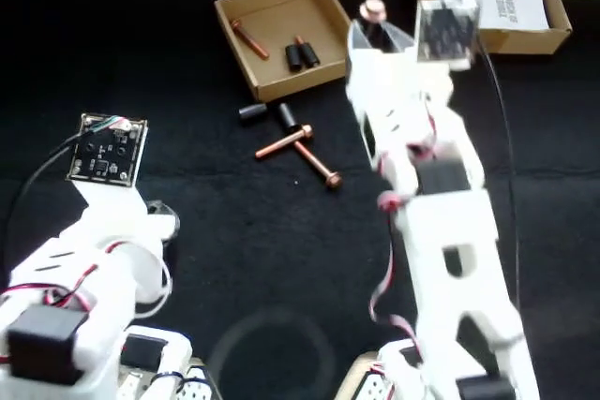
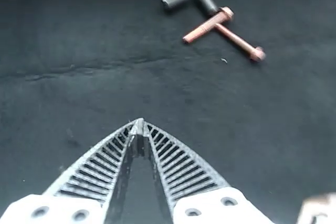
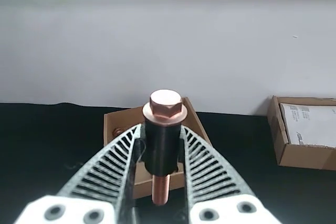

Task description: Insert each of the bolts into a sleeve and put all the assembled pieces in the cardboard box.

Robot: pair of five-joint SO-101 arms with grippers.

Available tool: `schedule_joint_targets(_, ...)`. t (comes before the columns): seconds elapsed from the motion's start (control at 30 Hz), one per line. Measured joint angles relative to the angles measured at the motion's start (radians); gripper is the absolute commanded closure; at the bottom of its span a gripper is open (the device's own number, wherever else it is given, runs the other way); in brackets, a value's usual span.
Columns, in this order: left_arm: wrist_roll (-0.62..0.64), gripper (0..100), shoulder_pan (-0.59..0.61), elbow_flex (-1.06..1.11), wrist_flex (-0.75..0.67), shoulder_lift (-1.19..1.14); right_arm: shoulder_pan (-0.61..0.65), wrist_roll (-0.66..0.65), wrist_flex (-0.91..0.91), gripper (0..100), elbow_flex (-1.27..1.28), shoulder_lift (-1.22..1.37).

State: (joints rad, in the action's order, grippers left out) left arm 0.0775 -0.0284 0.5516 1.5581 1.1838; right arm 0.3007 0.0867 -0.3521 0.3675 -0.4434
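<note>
The right claw stood clamped on a black sleeve with a copper bolt through it, at the upper centre of the high view, just beside the right-hand wall of the open cardboard box. The piece was held upright between the ribbed fingers. The bolt's flanged hex head rose above the sleeve, and its shank showed below.

Inside the box a bare bolt lay near the left wall, and a pair of dark sleeves lay side by side near the middle. At least one of those carried a bolt.

On the black desk, just below the box in the frame, two loose sleeves lay near each other. Just under them were two loose bolts, one's end meeting the other close to its head in a shallow V.

At the lower left of the high view was the left arm. The left claw had its fingers pressed together to a point above bare desk, well apart from the loose parts.

A second box sat at the upper right, holding a printed sheet.
</note>
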Motion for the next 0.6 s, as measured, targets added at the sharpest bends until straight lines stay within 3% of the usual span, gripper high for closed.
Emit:
schedule_joint_targets(0.13, 0.000, 99, 0.104, 0.249, -0.233, 0.087, 0.000, -0.003, 0.000, 99.1, -0.215, 0.210)
schedule_joint_targets(0.33, 0.002, 99, 0.184, 0.615, -0.542, 0.242, 0.000, -0.147, 0.002, 99.1, -0.506, 0.512)
schedule_joint_targets(0.6, 0.002, 99, 0.287, 0.988, -0.729, 0.505, 0.035, -0.442, 0.002, 99.1, -0.747, 0.852)
